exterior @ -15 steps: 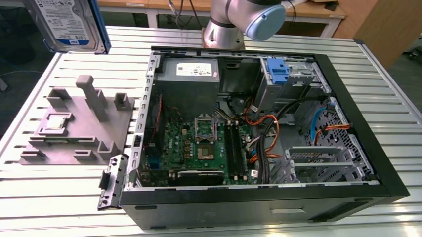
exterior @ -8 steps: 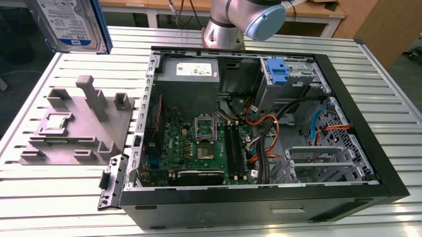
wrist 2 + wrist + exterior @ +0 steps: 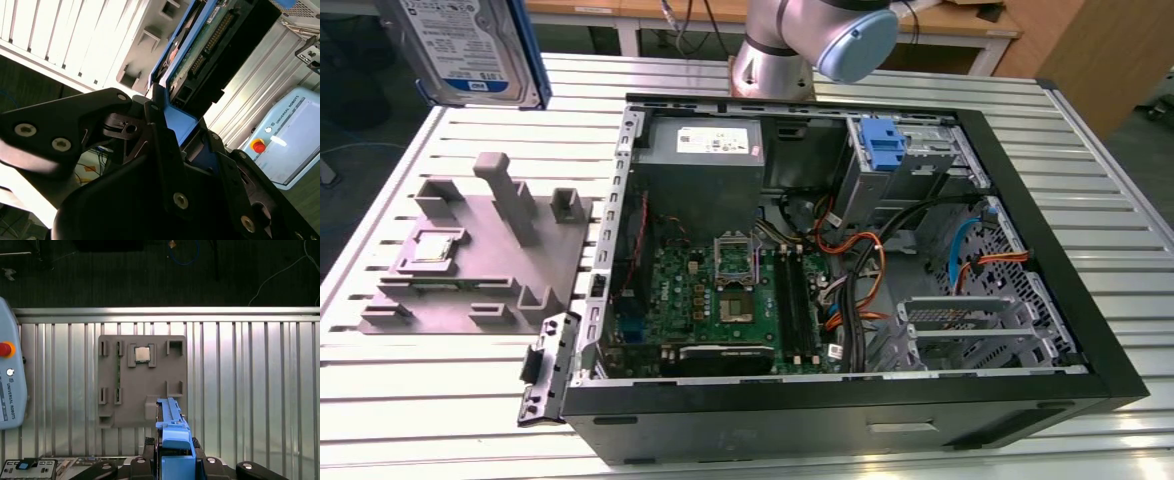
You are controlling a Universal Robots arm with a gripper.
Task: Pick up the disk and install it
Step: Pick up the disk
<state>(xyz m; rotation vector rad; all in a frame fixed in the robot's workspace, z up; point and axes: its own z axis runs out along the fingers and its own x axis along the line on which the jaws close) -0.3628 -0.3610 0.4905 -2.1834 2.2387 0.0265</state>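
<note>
Holding: the end effector [image 3: 179, 122] is pinching the disk [image 3: 212, 37] by its blue side rails, black jaws pressed against the plastic on either side
Disk: up in the air and clear of the worktop [image 3: 454, 400], standing on edge at the far corner on the exterior view's left, its blue-and-white label facing that camera; in the first wrist view I see it edge-on, with one blue rail running away from the jaws
Holder: a grey moulded holder [image 3: 474, 255] lies flat on the slatted metal worktop, just beside the computer case on the exterior view's left
Chip: a small square silver chip [image 3: 142, 354] sits in one pocket of the holder, well apart from the disk
Case: the open computer case [image 3: 1107, 330] lies on its side with the motherboard [image 3: 720, 290] exposed; a bare blue bracket [image 3: 887, 150] stands in the drive bay at the far side
Arm: the grey arm [image 3: 781, 45] rises behind the case
Pendant: a pale control pendant [image 3: 10, 385] with a red button rests on the slats, apart from the holder
</note>
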